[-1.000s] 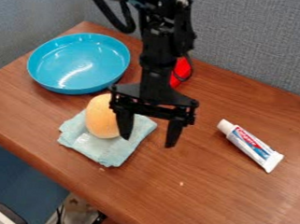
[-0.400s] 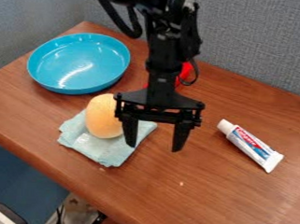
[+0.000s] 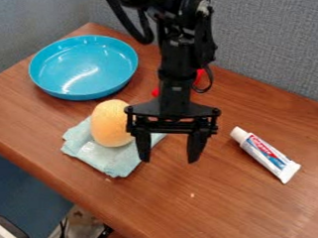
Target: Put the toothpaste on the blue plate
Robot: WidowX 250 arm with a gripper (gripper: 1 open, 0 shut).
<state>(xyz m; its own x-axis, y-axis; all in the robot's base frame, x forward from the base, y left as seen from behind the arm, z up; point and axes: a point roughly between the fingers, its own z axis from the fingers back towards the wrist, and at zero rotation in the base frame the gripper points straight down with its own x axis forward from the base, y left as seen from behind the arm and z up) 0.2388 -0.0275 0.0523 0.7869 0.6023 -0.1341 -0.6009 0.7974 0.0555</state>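
The toothpaste (image 3: 265, 153) is a small white tube with red and blue print, lying flat on the wooden table at the right. The blue plate (image 3: 83, 67) sits at the back left, round and glossy. My gripper (image 3: 169, 150) hangs pointing down over the middle of the table, open, its two black fingers spread wide with nothing between them. It stands left of the toothpaste and clearly apart from it, and right of the plate.
An orange rounded object (image 3: 108, 122) rests on a pale teal folded cloth (image 3: 107, 149) just left of my gripper. A red block (image 3: 193, 78) shows behind the arm. The table's front edge (image 3: 66, 181) runs diagonally below.
The gripper has drifted slightly right toward the toothpaste and rolled about its vertical axis. It stayed open. Nothing else moved.
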